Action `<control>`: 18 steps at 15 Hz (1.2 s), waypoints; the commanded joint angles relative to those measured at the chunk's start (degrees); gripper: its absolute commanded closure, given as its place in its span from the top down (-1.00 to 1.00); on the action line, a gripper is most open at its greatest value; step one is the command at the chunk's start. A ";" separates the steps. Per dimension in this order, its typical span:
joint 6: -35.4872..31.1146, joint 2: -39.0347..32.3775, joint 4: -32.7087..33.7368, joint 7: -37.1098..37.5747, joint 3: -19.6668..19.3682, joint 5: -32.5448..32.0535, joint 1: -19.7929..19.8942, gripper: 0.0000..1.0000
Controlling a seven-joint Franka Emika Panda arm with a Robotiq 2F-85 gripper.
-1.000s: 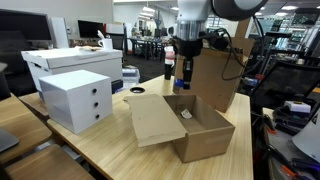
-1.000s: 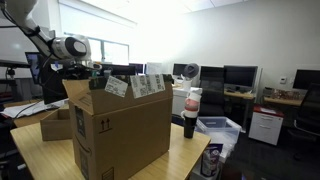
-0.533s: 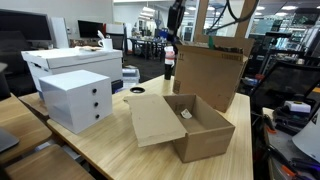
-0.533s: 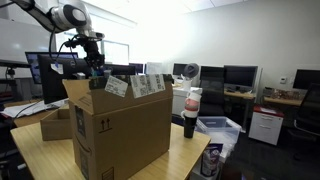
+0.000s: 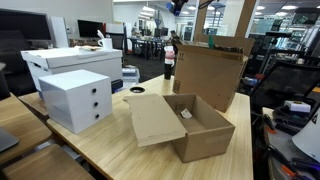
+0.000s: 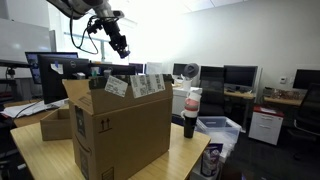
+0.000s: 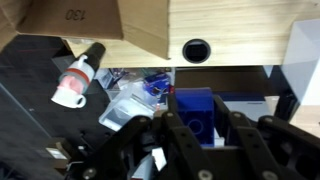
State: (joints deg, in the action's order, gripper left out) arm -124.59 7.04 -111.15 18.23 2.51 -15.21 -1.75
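High above the table, my gripper (image 6: 121,46) hangs to the side of the tall open cardboard box (image 6: 118,125). In the wrist view the gripper (image 7: 195,122) is shut on a small blue box (image 7: 192,112), its fingers (image 7: 243,140) pressing on both sides. That same tall cardboard box (image 5: 212,72) stands at the back of the wooden table (image 5: 110,150). There only a bit of the arm and gripper shows, at the top edge. Far below in the wrist view lies the table edge (image 7: 240,50) with a round hole (image 7: 197,50).
A low open cardboard box (image 5: 198,128) with its flap folded out sits mid-table. A white drawer unit (image 5: 78,98) and a white lidded bin (image 5: 70,60) stand beside it. A dark bottle with a white cap (image 6: 191,112) stands by the tall box. Desks and monitors fill the background.
The gripper has risen steadily with the blue box, from just beside the tall box's rim to well above it, and is now at the top edge of an exterior view.
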 commanded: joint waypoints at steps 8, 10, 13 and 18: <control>9.20 0.97 -5.25 16.08 -5.74 -8.62 9.60 -0.73; 13.49 0.63 -6.07 18.60 -6.06 -7.89 9.96 -0.73; 18.83 0.17 -6.90 21.69 -6.40 -6.62 9.85 -0.73; 23.05 -0.24 -7.21 23.70 -6.40 -5.46 9.37 0.24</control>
State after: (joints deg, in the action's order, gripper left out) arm -103.81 6.63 -118.11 40.14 -4.07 -21.81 7.92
